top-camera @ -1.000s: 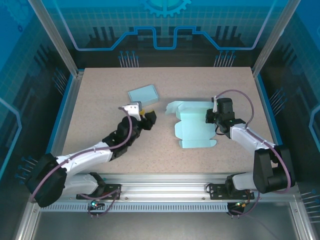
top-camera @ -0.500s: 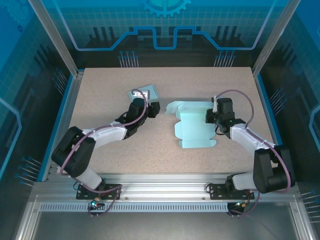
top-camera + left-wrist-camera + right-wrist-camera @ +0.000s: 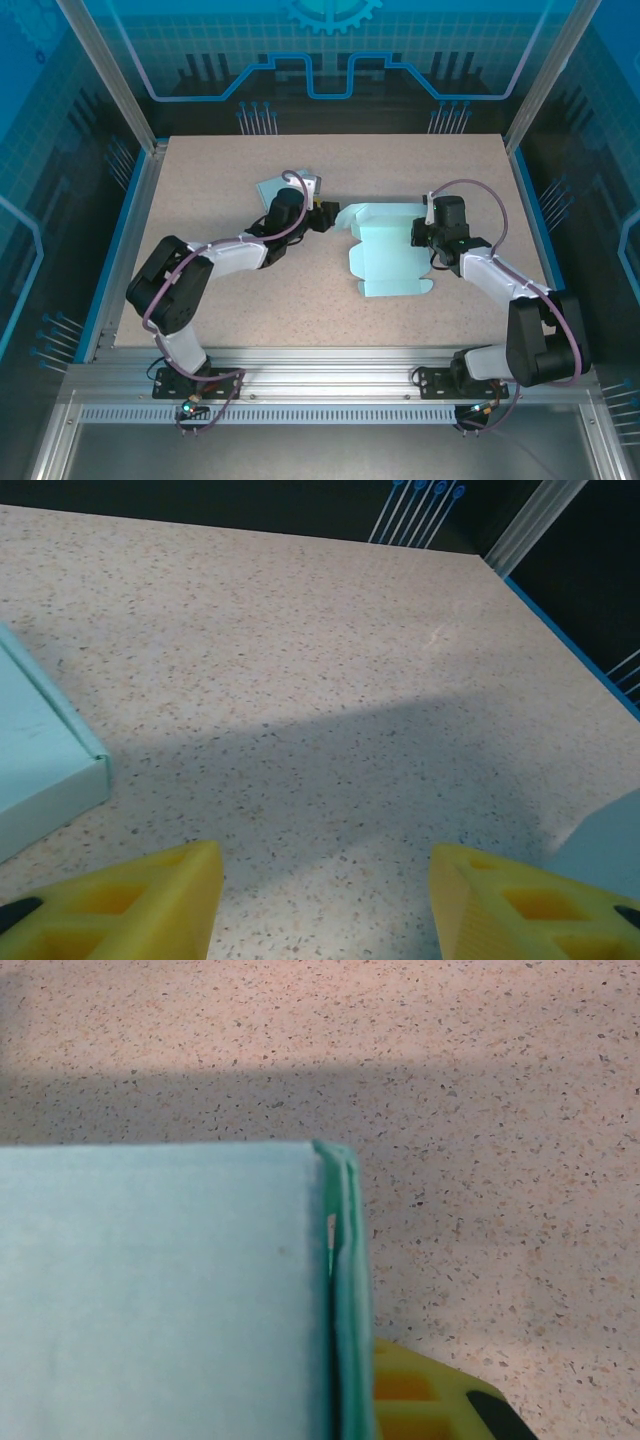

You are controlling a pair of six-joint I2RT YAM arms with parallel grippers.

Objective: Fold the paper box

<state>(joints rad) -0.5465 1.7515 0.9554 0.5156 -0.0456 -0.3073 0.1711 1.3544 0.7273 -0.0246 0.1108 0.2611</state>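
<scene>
Speckled table [image 3: 200,170] is enclosed by blue walls [image 3: 330,60]. The flat box [image 3: 385,262] is laid right of centre, its right edge clamped in the closed right gripper [image 3: 422,237]. The left gripper [image 3: 323,215] is held partly open and empty, between a folded box [image 3: 267,188] and the flat box's left flap.

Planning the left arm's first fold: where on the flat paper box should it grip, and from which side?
Probably the far-left flap, approached from the left with the open jaws straddling its edge. It sticks out toward the left gripper, while the right gripper clamps the paper box at its right edge.
</scene>
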